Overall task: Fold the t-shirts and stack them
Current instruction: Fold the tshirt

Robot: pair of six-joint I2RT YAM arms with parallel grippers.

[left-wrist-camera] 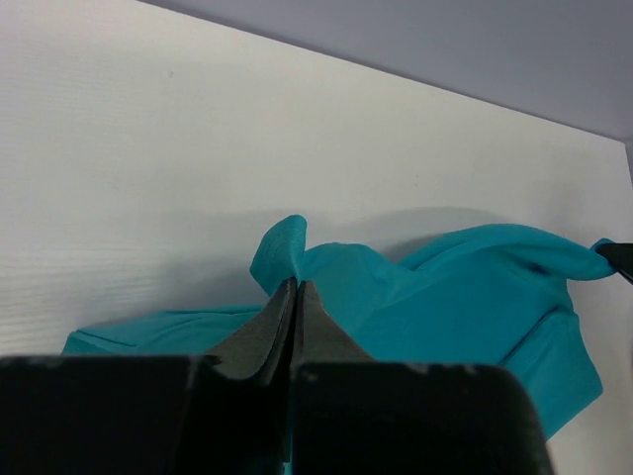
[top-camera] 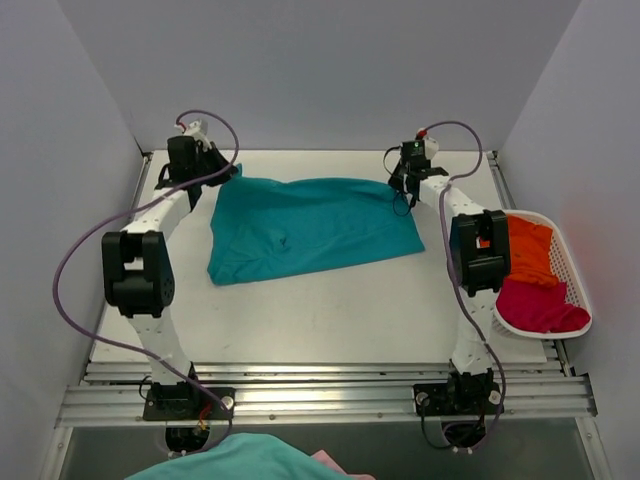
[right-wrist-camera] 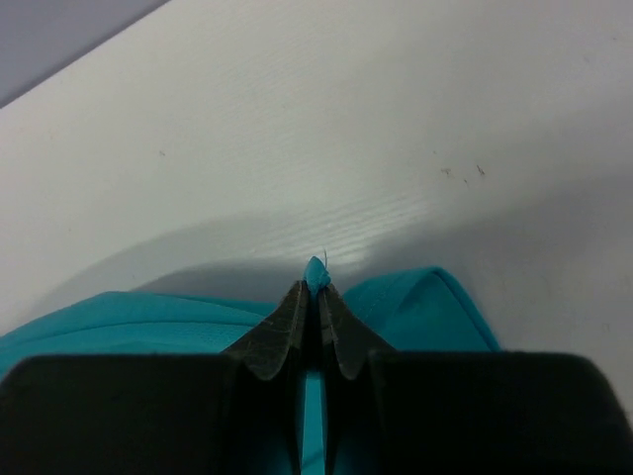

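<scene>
The teal t-shirt (top-camera: 305, 228) lies spread across the back middle of the table. My left gripper (top-camera: 222, 176) is shut on its far left corner, which shows as a pinched fold (left-wrist-camera: 282, 252) in the left wrist view. My right gripper (top-camera: 400, 186) is shut on its far right corner, with a tuft of teal cloth (right-wrist-camera: 316, 271) sticking out between the fingertips. The orange t-shirt (top-camera: 530, 250) and the magenta-red t-shirt (top-camera: 538, 305) lie bunched in the white basket (top-camera: 570, 262) at the right.
Grey walls close in the back and both sides. A metal rail (top-camera: 320, 395) runs along the table's near edge by the arm bases. Teal and pink cloth (top-camera: 240, 460) shows below the rail at the bottom edge.
</scene>
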